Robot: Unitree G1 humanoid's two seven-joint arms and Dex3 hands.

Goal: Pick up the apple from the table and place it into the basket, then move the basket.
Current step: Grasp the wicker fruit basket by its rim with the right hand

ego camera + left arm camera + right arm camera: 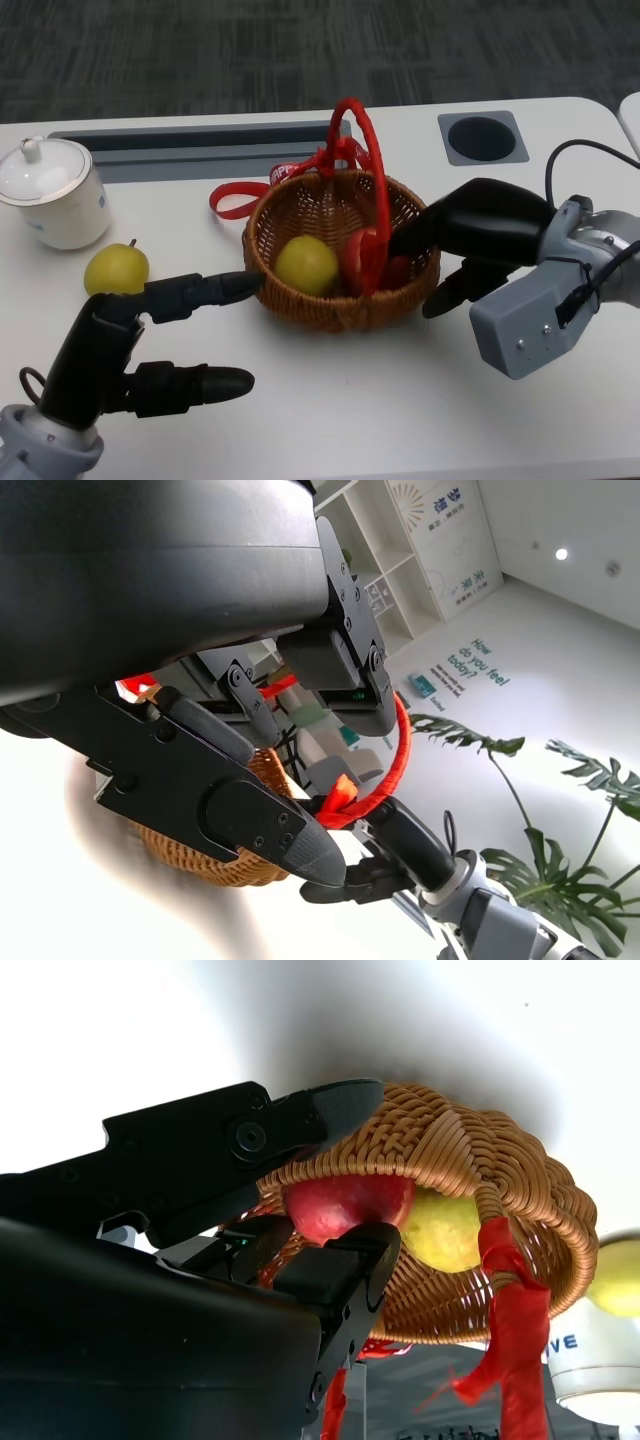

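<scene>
Two fruits sit inside the wicker basket [335,305]: a red apple [372,262] against the wall nearest my right hand [470,240], and a yellow-green fruit [306,265] beside it. A second yellow-green fruit [116,268] lies on the white table [400,410], well clear of the basket, near a white lidded cup [55,192].

In the right wrist view, the apple [345,1205] is in the basket [470,1220], with one black finger [300,1125] lying over the rim and another finger [345,1270] under the fruit. I cannot tell from any view whether that hand pinches the apple or has let go; its fingers are at the fruit, and contact looks likely.

My left hand [130,345] holds nothing. Its fingers are apart and extended, with the upper fingertip [240,287] touching or just short of the basket's near-left wall. The left wrist view confirms the fingers [250,820] close against the weave [210,855], beneath the red ribbon-wrapped handle [385,770].

My assessment: the placing step is essentially done, since the apple rests within the basket. Still outstanding are closing the right hand on the rim and moving the basket. The left hand appears positioned to take part in that move, though it has no grasp on the basket or the handle [370,170] at present.
</scene>
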